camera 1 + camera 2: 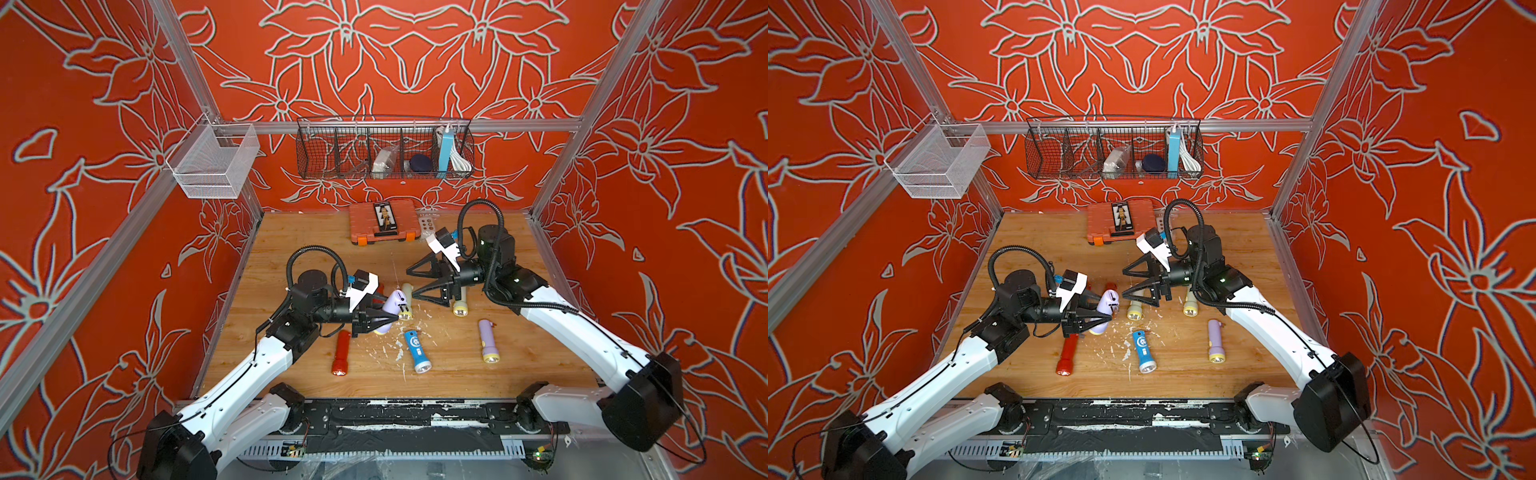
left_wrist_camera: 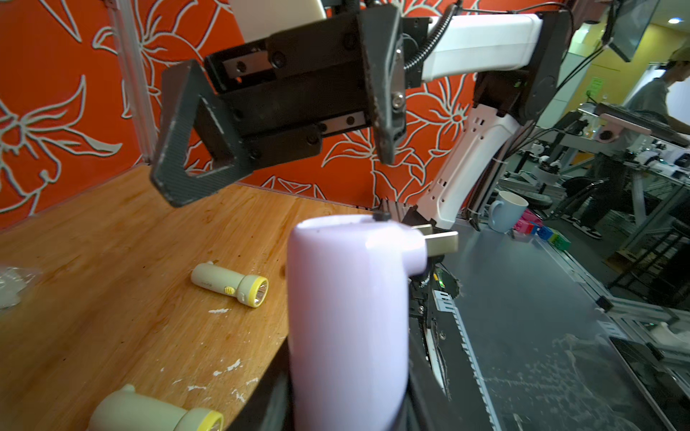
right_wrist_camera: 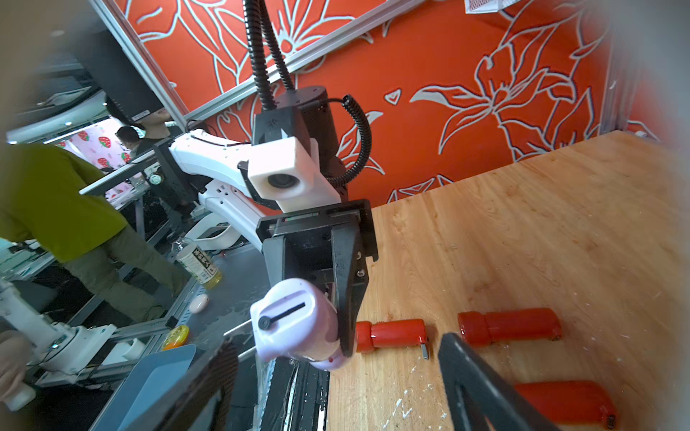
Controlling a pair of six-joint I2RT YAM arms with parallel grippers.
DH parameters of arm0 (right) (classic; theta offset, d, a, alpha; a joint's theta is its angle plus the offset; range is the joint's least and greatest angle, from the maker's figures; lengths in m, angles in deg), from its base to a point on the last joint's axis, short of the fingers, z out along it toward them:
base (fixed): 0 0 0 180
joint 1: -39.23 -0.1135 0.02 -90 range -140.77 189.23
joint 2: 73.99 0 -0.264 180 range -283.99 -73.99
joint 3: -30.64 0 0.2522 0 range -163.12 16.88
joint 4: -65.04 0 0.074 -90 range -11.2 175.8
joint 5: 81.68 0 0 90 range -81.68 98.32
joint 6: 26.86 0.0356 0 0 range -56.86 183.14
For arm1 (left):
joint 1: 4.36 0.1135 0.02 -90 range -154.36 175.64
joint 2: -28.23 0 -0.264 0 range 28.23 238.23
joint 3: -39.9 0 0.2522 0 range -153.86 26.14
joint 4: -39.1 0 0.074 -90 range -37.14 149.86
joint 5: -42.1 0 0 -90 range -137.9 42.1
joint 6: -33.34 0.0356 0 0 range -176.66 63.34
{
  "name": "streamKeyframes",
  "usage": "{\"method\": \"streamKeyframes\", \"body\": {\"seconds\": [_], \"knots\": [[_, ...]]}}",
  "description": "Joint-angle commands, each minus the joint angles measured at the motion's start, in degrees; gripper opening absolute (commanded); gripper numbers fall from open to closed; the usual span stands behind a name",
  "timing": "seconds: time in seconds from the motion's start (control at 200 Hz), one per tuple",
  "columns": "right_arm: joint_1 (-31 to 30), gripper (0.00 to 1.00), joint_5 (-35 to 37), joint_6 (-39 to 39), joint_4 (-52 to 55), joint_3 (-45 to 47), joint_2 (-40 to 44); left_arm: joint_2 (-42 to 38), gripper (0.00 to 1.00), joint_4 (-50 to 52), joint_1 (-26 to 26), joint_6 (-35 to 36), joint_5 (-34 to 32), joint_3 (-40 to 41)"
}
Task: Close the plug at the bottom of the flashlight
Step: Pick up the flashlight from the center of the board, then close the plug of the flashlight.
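Gripping entry 1: left gripper (image 1: 390, 311), jaws clenched on the barrel of a pale lilac, glossy plastic cylindrical flashlight (image 1: 392, 302), held clear above the wooden tabletop (image 1: 519, 374), left of centre, midway between near and far edges
Condition of the flashlight: smooth barrel. The bottom end is a squared block whose face shows a black slot and a small round black stud. Flat metal plug prongs (image 2: 440, 239) stand out sideways from that block, not folded in

Entry 2: right gripper (image 1: 412, 283), jaws spread wide, grasping nothing, close beside the flashlight's bottom end on its right

Containers:
– black wire basket (image 1: 316, 145), hung on the far wall rail, divided into compartments. The middle one holds a pale grey packet (image 1: 384, 160), the next to the right a dark blue round object (image 1: 417, 162), and the rightmost an upright light blue slab (image 1: 445, 149) with a white looped cable (image 1: 459, 160) touching it
– white mesh basket (image 1: 216, 166), hung on the left rail
– orange plastic case (image 1: 361, 224), closed, flat at the table's far edge, black label card on its lid
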Motion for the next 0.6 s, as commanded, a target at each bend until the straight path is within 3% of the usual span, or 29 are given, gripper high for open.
{"method": "streamKeyframes", "body": {"seconds": [0.0,0.15,0.596], "knots": [[-0.99,0.83,-5.95,-4.55,3.11,-2.73,-0.94,0.14,0.0,-1.02,0.2,2.13,5.26,-1.43],[-2.9,0.81,-6.37,-9.25,9.17,-4.59,-1.8,1.07,0.0,-0.96,0.2,2.16,6.53,-1.77],[-5.38,0.73,-5.93,-10.28,10.99,-5.39,-3.71,1.94,0.0,-0.84,0.21,1.66,6.71,-2.29]]}}
